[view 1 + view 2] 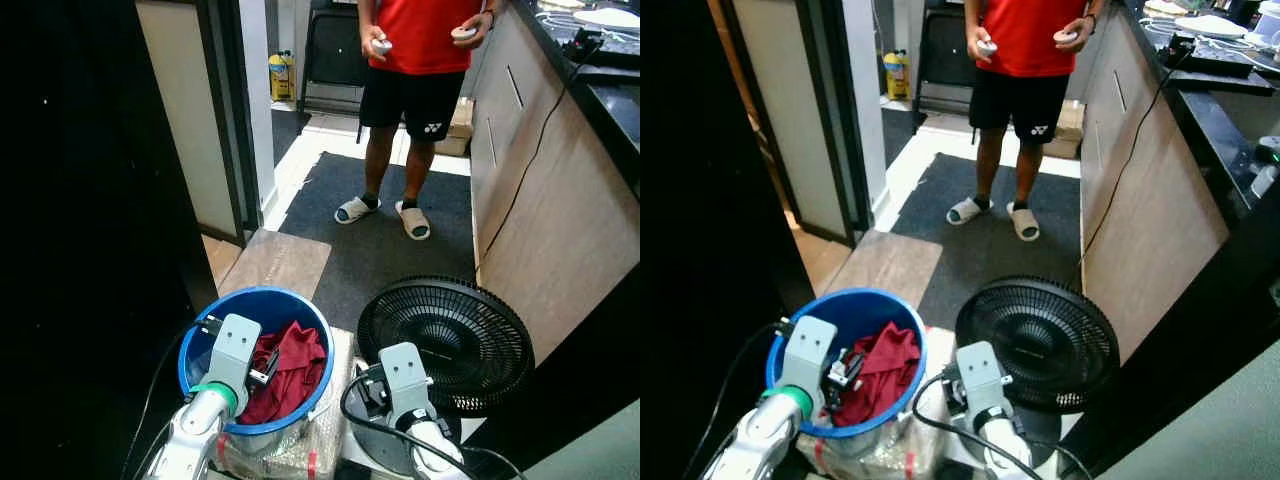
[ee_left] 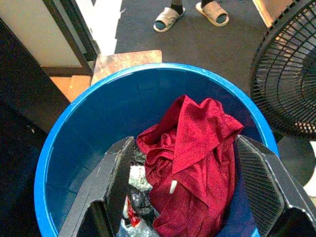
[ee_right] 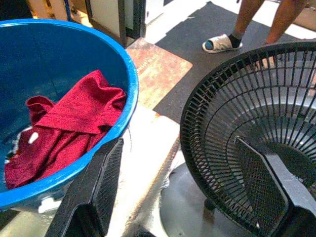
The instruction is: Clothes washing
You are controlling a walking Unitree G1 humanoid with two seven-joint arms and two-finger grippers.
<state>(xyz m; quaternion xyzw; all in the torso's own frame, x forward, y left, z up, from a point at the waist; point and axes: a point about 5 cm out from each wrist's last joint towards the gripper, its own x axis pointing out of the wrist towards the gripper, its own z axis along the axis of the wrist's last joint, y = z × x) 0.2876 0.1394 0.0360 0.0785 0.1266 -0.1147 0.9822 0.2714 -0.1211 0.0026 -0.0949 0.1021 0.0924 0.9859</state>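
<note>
Red garment (image 2: 192,163) between left gripper (image 2: 185,197) fingers

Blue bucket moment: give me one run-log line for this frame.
round blue plastic bucket: holds crumpled red cloth | left gripper: open, straddling cloth | right gripper: open, between bucket and black fan

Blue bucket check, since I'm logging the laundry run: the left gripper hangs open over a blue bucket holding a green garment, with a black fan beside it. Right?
Nearly. The garment is dark red, not green, as the left wrist view shows. The rest holds: the left gripper hangs open over the blue bucket, and the black fan stands beside it.
</note>
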